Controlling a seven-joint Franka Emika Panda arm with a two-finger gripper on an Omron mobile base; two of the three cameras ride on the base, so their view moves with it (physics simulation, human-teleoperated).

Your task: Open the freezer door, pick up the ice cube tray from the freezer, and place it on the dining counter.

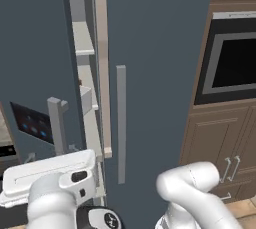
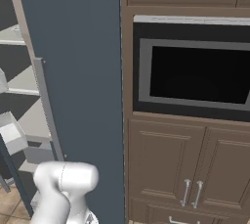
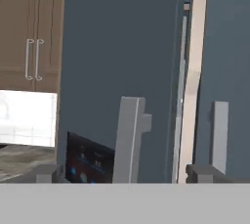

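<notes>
Standing partly ajar, the freezer door (image 1: pixel 35 73) shows freezer (image 1: pixel 86 73) shelves through the gap beside it. Gripper (image 3: pixel 124 176) fingers spread wide, empty, flanking the door's handle (image 3: pixel 129 137). Risk: closing off-centre, slipping off the bar; ice cube tray unsighted.

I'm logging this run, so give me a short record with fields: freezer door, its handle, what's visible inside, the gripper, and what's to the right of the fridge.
freezer door: partly open, display panel lit
handle: grey vertical bar, untouched
freezer interior: pale shelves seen through the gap; ice cube tray cannot be made out
gripper: open, empty, facing the handle
right of fridge: built-in oven in brown cabinets
</notes>
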